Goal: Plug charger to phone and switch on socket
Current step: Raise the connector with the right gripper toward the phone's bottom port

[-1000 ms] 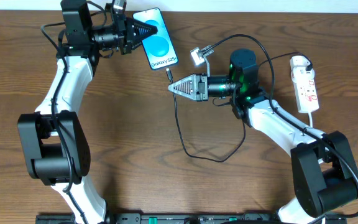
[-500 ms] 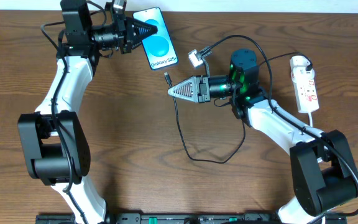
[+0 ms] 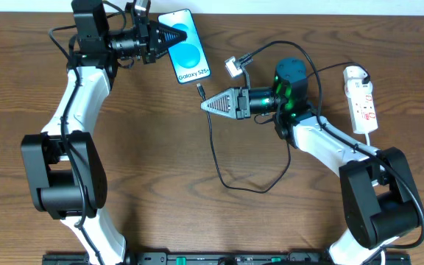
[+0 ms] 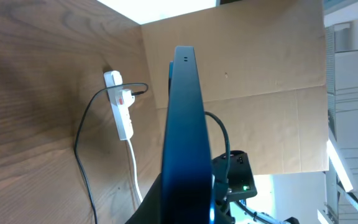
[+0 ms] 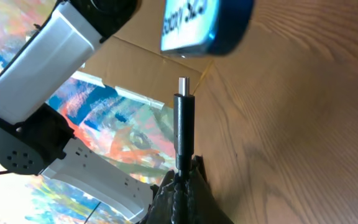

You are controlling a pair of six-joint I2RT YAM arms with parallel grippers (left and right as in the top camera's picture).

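The left gripper (image 3: 174,34) clamps the phone (image 3: 191,53). Overhead shows its blue screen, while the left wrist view sees it only edge-on. The right gripper (image 3: 205,104) pinches the charger (image 5: 183,124), its tip just short of the phone. The socket (image 3: 362,96) lies well to the phone's right.

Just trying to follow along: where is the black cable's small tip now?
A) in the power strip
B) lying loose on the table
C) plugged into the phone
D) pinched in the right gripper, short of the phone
D: the right gripper pinches the connector tip, with a gap before the phone.
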